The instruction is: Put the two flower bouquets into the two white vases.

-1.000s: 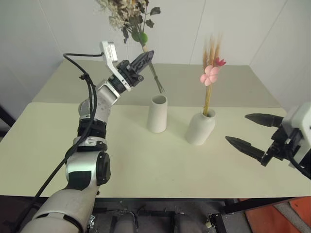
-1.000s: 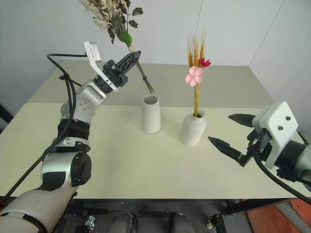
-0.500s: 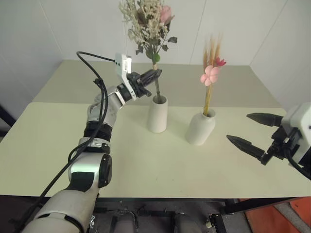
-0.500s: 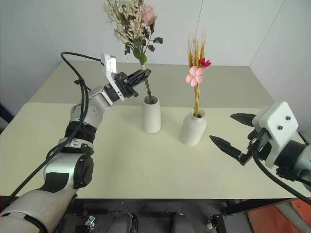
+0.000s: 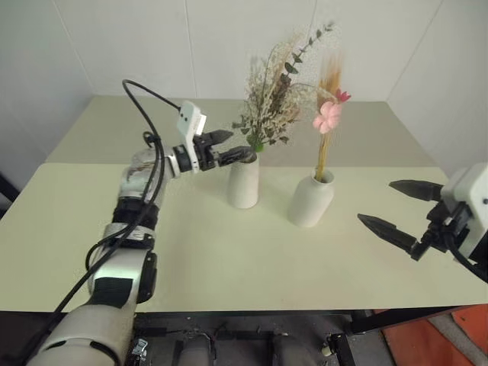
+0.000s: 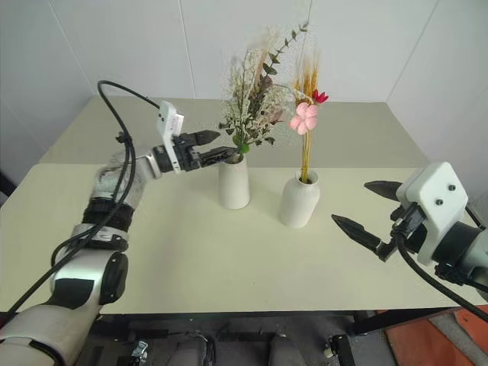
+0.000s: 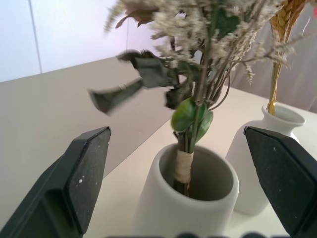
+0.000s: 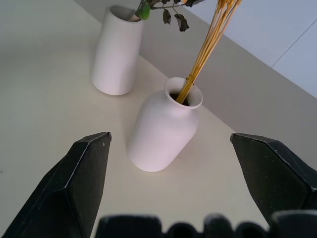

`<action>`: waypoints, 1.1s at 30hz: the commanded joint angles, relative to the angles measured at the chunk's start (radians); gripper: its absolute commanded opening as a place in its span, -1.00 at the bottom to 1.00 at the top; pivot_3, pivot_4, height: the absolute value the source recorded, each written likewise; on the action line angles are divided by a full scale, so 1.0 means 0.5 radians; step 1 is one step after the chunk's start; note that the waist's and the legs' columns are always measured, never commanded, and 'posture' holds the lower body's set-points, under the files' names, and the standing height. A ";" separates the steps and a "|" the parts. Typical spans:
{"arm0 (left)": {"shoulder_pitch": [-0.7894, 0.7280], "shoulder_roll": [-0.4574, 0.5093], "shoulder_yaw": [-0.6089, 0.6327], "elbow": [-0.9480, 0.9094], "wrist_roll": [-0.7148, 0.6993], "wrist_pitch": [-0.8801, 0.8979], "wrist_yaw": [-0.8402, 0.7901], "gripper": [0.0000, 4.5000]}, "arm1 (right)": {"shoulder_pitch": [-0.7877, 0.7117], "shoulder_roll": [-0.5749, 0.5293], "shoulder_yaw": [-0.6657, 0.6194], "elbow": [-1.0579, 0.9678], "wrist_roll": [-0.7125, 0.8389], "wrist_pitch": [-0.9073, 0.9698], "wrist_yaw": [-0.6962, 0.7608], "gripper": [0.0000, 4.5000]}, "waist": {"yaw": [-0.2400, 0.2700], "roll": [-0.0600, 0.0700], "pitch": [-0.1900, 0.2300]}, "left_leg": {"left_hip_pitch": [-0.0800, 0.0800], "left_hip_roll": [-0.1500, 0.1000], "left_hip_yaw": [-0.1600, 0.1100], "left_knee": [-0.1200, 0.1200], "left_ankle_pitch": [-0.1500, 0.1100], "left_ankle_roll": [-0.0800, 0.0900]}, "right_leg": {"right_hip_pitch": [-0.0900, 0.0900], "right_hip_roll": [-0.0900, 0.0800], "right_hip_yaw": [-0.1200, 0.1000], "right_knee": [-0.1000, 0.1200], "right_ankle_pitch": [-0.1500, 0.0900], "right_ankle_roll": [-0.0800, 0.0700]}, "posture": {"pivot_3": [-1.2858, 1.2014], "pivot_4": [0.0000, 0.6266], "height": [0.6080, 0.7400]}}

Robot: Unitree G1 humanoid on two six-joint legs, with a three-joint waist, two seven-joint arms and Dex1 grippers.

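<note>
Up close, the released left gripper (image 7: 178,183) frames twine binding the bushy bouquet (image 7: 198,74) inside the cylinder vase (image 7: 185,198).

Left gripper (image 5: 230,147) agape; right gripper (image 5: 396,207) agape.

My left arm (image 5: 133,229) is built of silver-grey metal segments joined by black rings, with a rounded grey shell near the shoulder. A black cable (image 5: 145,99) loops off it in a high arc and runs to a small white block (image 5: 189,122) at the wrist. The left gripper (image 5: 232,147) has two tapered black fingers. My right gripper (image 5: 402,211) has the same pointed black fingers, set on a blocky white housing (image 6: 436,200) with dark screws and black cabling beneath.
</note>
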 commanded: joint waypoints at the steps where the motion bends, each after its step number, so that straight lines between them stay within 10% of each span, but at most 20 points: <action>1: 0.061 0.126 0.077 -0.260 -0.045 0.111 0.033 1.00 | -0.039 -0.011 0.024 0.026 -0.050 -0.089 0.023 1.00 | 0.001 0.000 0.000 | 0.000 0.000 0.000 0.000 0.000 0.000 | 0.000 0.000 0.000 0.000 0.000 0.000 | 0.03 -0.52 1.00; 22: 0.815 1.242 0.590 -1.185 -0.530 0.387 -0.556 1.00 | 0.148 -0.189 -0.423 0.422 -0.284 -0.213 0.616 1.00 | 0.029 0.001 -0.001 | 0.005 0.003 0.002 0.000 0.000 0.000 | 0.002 -0.001 -0.002 0.004 -0.014 -0.006 | 0.03 -0.52 1.00; 33: 0.967 1.343 0.706 -1.201 -0.582 0.377 -0.575 1.00 | 0.263 -0.257 -0.677 0.606 -0.497 -0.310 0.869 1.00 | 0.021 0.001 -0.001 | 0.006 0.005 0.004 -0.001 0.000 0.000 | 0.001 0.000 -0.002 0.005 -0.014 -0.004 | 0.03 -0.52 1.00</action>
